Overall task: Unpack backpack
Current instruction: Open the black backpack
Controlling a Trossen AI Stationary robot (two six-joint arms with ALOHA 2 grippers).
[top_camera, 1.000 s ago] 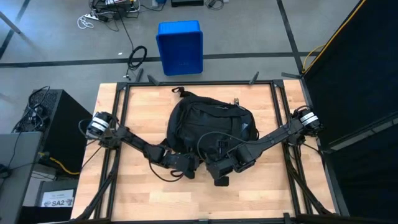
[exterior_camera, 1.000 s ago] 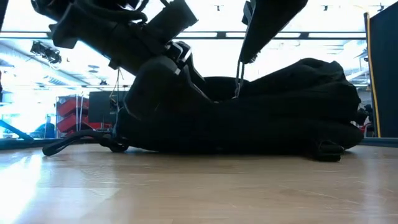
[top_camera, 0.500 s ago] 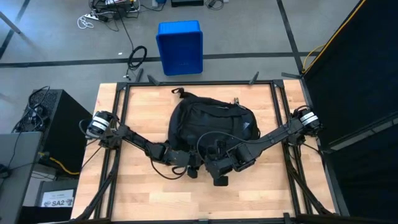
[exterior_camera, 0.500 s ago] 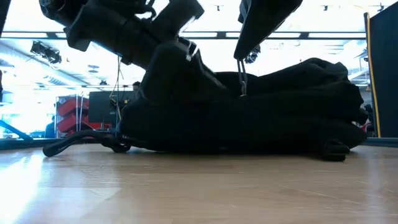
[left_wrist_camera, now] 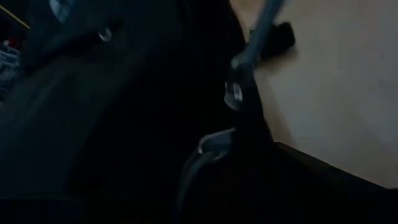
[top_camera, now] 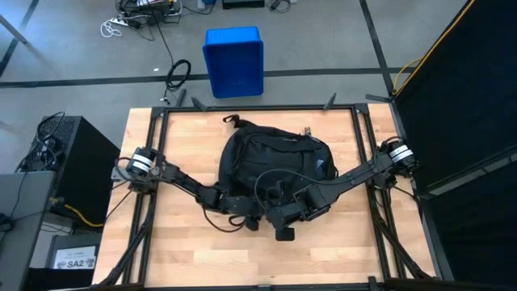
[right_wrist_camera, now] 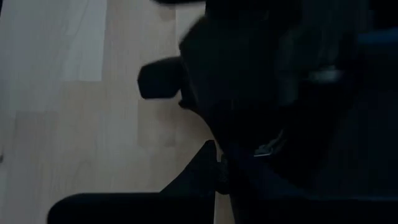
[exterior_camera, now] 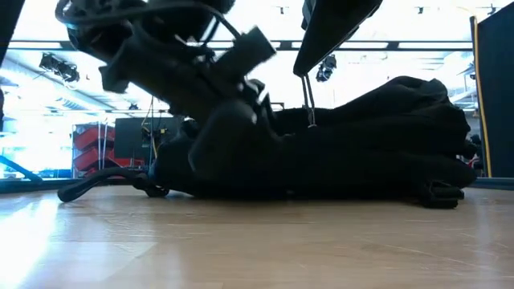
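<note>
The black backpack (top_camera: 271,153) lies flat on the middle of the table, and its bulk fills the low view (exterior_camera: 361,152). A shoulder strap (exterior_camera: 88,189) trails onto the wood at its left end. My right gripper (exterior_camera: 304,74) hangs above the backpack's near edge (top_camera: 279,212), pointing down, shut on a thin zip pull cord (exterior_camera: 308,100). My left gripper (exterior_camera: 237,132) is buried against the backpack's near left side (top_camera: 245,210). The left wrist view shows the cord (left_wrist_camera: 258,31) rising from a metal zip slider (left_wrist_camera: 233,93). My right gripper pinches the upper end of the zip pull cord (exterior_camera: 305,80) at its fingertips, from above and pointing down. The cord runs straight and taut down to the slider on the backpack's top (exterior_camera: 312,122). The backpack stays resting on the table.
A blue plastic bin (top_camera: 233,61) stands on the floor beyond the far edge, with loose cables (top_camera: 178,74) beside it. A black box (top_camera: 69,162) sits left of the table and a dark curtain (top_camera: 460,97) on the right. Bare wood (top_camera: 242,250) lies along the near edge.
My left arm has moved toward the table's right along the backpack's near side and tipped lower into the fabric. My right gripper has shifted slightly toward the table's left, keeping the cord. The backpack's right end has slid slightly to the right in the low view.
</note>
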